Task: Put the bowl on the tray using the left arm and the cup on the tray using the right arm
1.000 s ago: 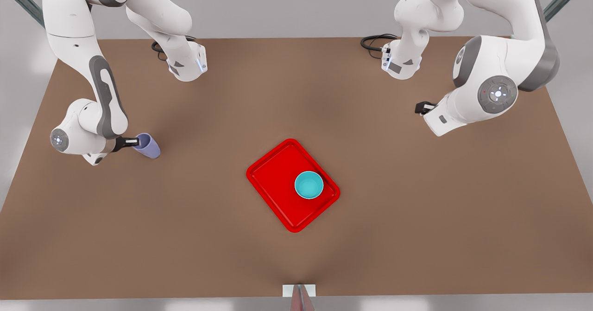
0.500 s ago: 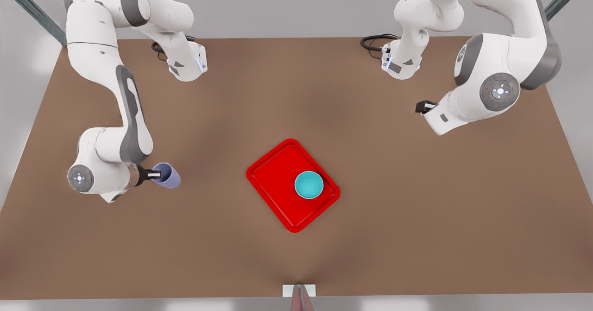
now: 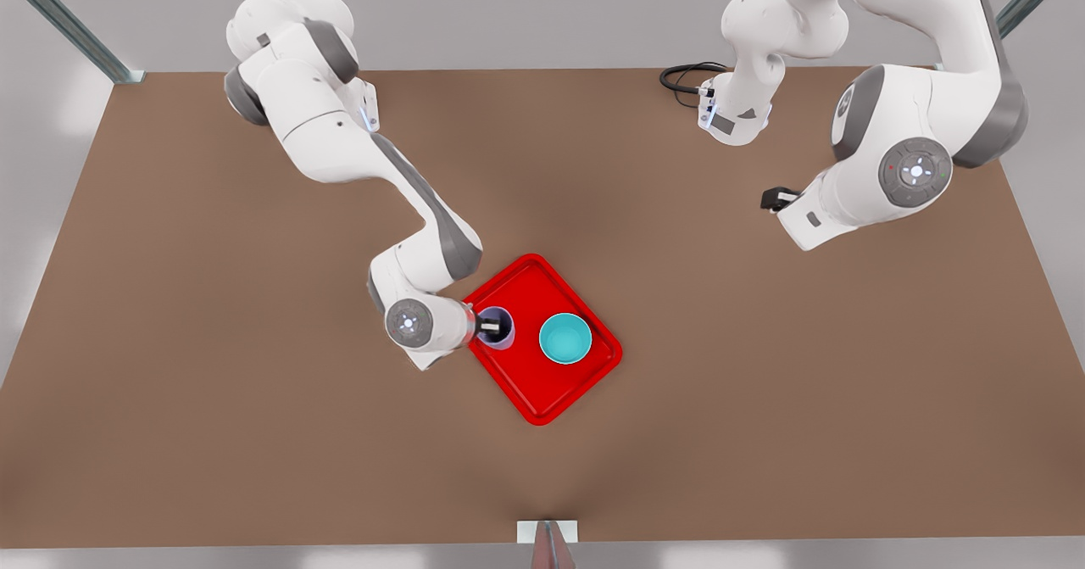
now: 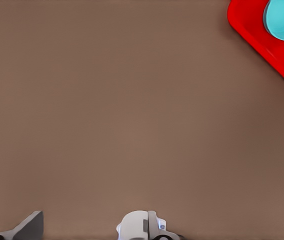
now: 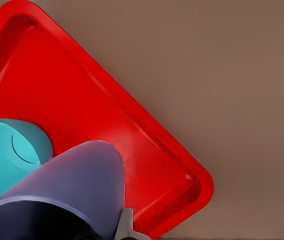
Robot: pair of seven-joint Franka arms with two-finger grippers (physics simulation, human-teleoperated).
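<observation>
Lavender cup (image 3: 497,328), gripped by right tool (image 3: 490,326), has reached the tray (image 3: 542,399).

Bright, even light falls from overhead on the matte brown tabletop (image 3: 254,433), with a darker soft-edged band down its middle and pale patches along the near edge. Shadows are faint. The glossy red rectangular tray (image 5: 147,150) shows soft sheen, edges slightly smeared.

Table (image 3: 254,433): flat brown top, matte, softly and unevenly lit. Backdrop: plain pale grey wall (image 3: 525,9). Metal frame struts (image 3: 68,22) at both far corners. Small white bracket (image 3: 547,532) at near edge.
</observation>
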